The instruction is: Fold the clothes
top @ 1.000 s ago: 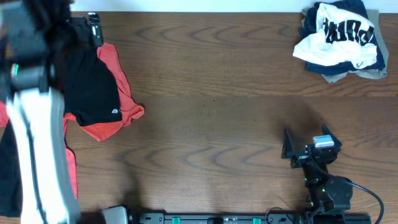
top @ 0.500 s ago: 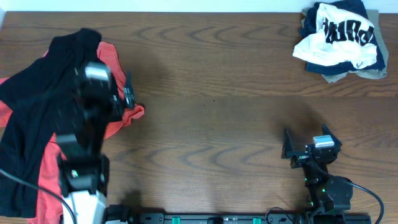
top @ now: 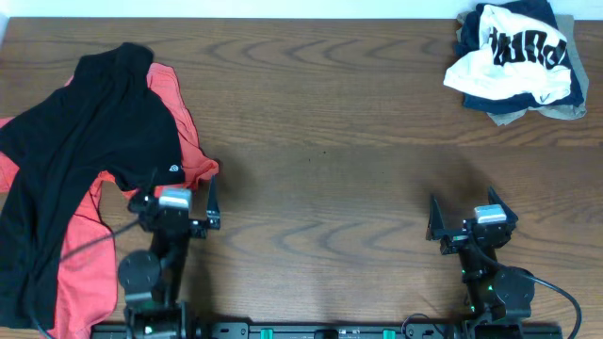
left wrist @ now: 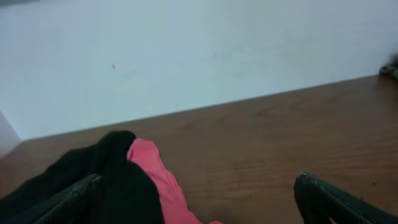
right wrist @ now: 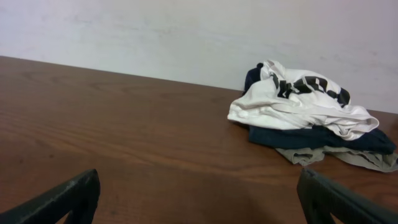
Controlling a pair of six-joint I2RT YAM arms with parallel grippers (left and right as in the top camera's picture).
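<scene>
Both arms sit low in the frame with jaws released and empty, and the clothes lie unfolded at two ends of the bench (top: 320, 141).

The black T-shirt (top: 85, 141) sprawls across the orange-red T-shirt (top: 193, 151) at the left of the frame, its hem just above the left jaws. The white T-shirt (top: 509, 52) with black lettering is crumpled at the upper right on a navy garment (right wrist: 323, 138) and a tan garment (right wrist: 367, 158), well apart from the right jaws. A pinch on the left would probably catch both overlapping layers and drag them together. That cloth also runs out of the frame at the lower left, so it may overhang and slip. Lifting the white shirt could pull the navy piece along with it. Nothing stands between either arm and its pile.
</scene>
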